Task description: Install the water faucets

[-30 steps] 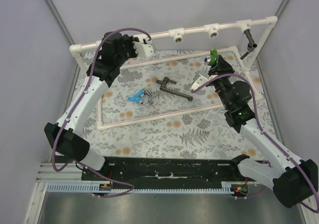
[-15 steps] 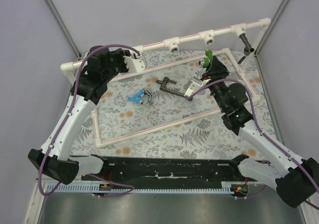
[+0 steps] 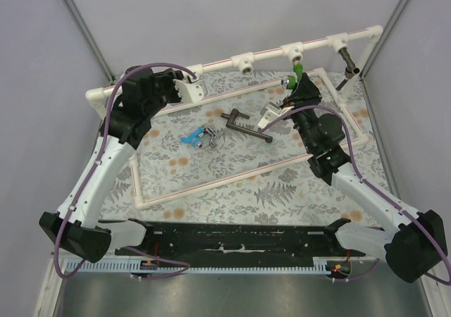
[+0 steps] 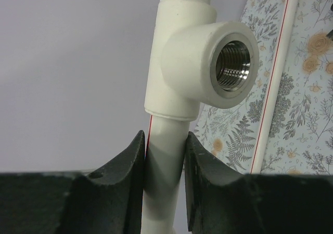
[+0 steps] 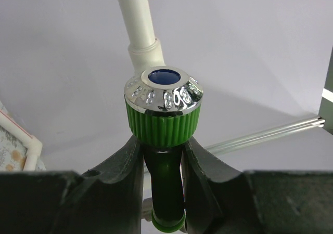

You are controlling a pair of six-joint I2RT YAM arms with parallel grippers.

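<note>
The right end effector (image 5: 164, 161) grips the green faucet (image 5: 164, 122) by its body, at the far right just beside a threaded tee fitting (image 3: 291, 50). The left end effector (image 4: 164, 158) is clamped narrow on the white pipe (image 4: 164, 140). A tilted entry could cross-thread it (the faucet's inlet is hidden), or the pipe could twist in that clamp.

The right gripper (image 3: 294, 82) holds the green faucet (image 3: 297, 69) just beside a tee fitting (image 3: 292, 50) on the white pipe rail (image 3: 222, 64), which the left gripper (image 3: 194, 86) clamps.
</note>
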